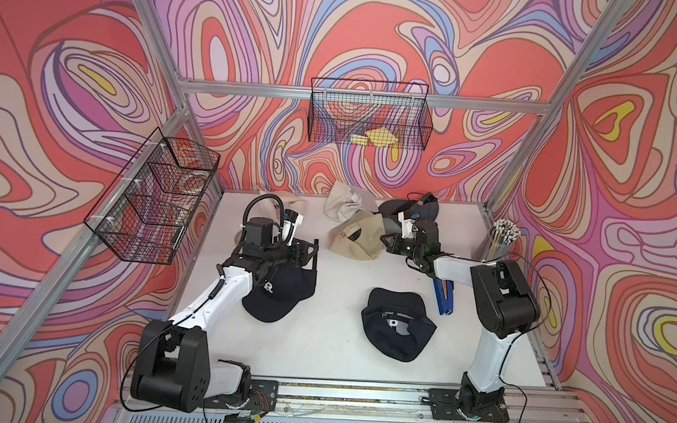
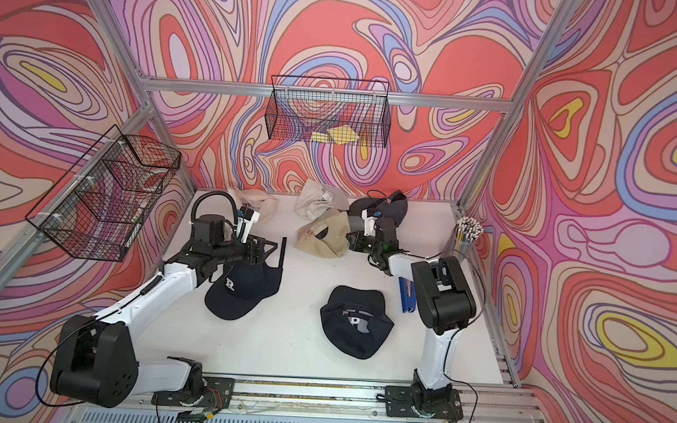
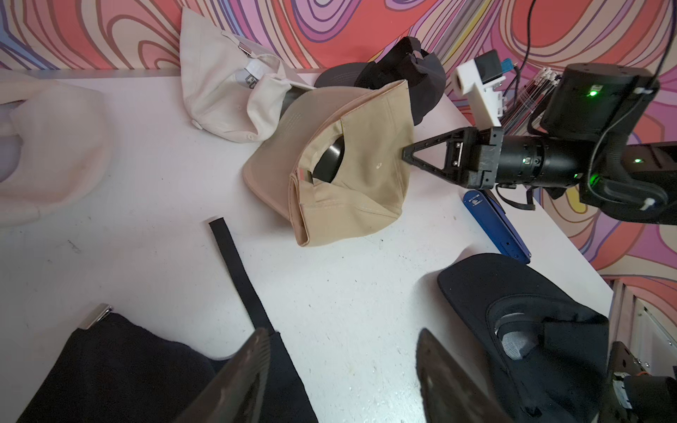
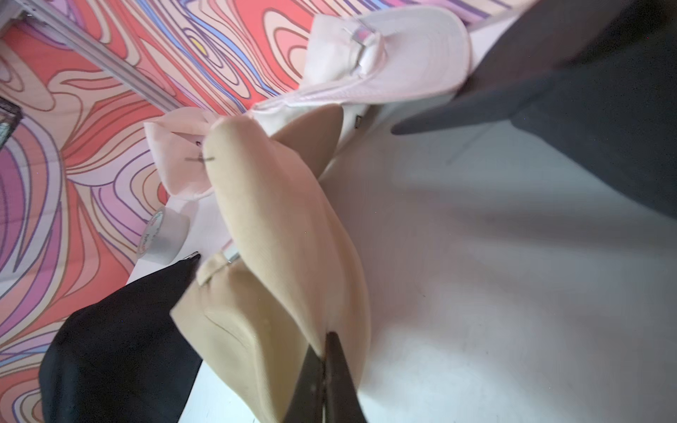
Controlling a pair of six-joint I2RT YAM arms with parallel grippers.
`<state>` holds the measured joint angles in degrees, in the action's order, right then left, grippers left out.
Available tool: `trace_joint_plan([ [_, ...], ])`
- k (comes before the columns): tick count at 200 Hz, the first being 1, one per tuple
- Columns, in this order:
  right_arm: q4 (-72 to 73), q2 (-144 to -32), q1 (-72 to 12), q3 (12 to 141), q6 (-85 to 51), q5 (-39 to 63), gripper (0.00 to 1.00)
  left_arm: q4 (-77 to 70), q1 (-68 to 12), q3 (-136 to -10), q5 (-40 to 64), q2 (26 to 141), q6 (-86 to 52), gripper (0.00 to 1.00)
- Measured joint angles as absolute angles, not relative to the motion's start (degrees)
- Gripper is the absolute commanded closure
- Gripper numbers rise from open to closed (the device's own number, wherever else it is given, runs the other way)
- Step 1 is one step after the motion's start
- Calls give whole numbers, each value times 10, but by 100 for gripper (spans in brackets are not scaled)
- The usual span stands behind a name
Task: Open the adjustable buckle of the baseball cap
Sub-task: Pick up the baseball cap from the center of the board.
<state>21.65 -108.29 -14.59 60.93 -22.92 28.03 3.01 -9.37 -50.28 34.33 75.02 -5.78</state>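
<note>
Our right gripper (image 3: 404,152) is pinched tight on the cloth rim of the tan cap (image 1: 357,238), which lies near the back edge of the table (image 1: 320,352), midway along. Our left gripper (image 3: 340,333) hangs half open and empty over the navy cap (image 1: 279,293). We judge the tan cap light and floppy, so we would grip by what looks like its small metal buckle (image 4: 232,258), not loose cloth.

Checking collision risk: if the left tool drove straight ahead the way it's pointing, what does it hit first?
Probably the tan cap, ahead of the open left tool across bare table. The right tool is shut on that cap's far side. Depth is unclear; it could touch the table first.
</note>
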Motion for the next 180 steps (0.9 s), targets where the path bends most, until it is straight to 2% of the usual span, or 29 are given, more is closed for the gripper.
trace_joint_plan([
  [45,191,-995,-148,604,-144,325,100,37,-125,-532,336,712,-35,38],
  [84,147,-922,-151,584,-92,333,100,31,-148,-553,336,707,-5,33],
  [180,88,-797,-154,555,-77,388,100,-16,-157,-547,399,706,26,29],
])
